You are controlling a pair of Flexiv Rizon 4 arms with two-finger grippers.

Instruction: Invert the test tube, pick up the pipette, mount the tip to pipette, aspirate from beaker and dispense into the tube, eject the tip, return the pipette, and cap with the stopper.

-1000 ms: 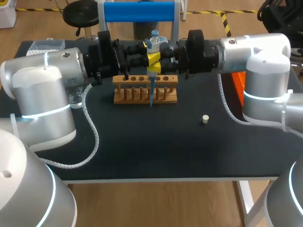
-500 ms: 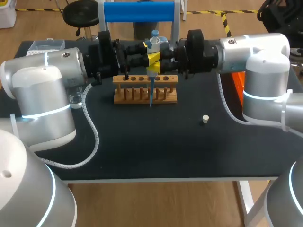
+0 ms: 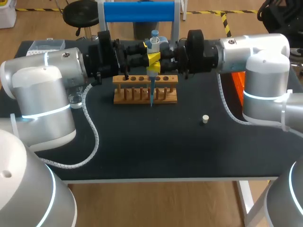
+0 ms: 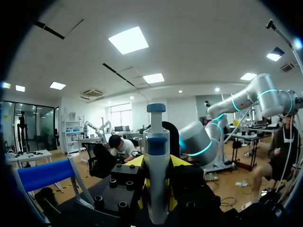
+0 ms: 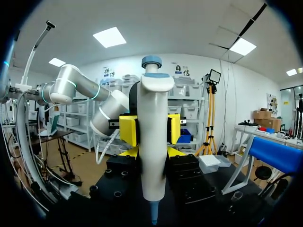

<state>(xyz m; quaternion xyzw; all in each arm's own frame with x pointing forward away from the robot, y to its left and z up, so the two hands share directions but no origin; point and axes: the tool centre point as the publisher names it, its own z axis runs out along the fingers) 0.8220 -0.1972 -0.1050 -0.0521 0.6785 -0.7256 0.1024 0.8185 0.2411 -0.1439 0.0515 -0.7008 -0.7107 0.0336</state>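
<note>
Head view: a light wooden test-tube rack point(image 3: 145, 90) stands on the black table point(image 3: 151, 146), with a small white stopper point(image 3: 205, 118) lying well apart from it. Above the rack, the left claw point(image 4: 157, 163) and right claw point(image 5: 152, 152) meet from opposite sides. Both seem clenched on the upright white pipette point(image 3: 154, 45), its blue tip pointing down at the rack.

We see a matte black table top point(image 3: 142, 151) with a light wooden rack point(image 3: 130, 100) standing toward its far side, a row of round holes along the rack's top bar. Behind the rack rises a white frame point(image 3: 177, 26) carrying a thick blue horizontal bar point(image 3: 138, 11). Well left of the rack, at the table's back corner, sits a clear plastic box point(image 3: 46, 46). Right of the rack, an orange object point(image 3: 238, 82) shows only in part.
</note>
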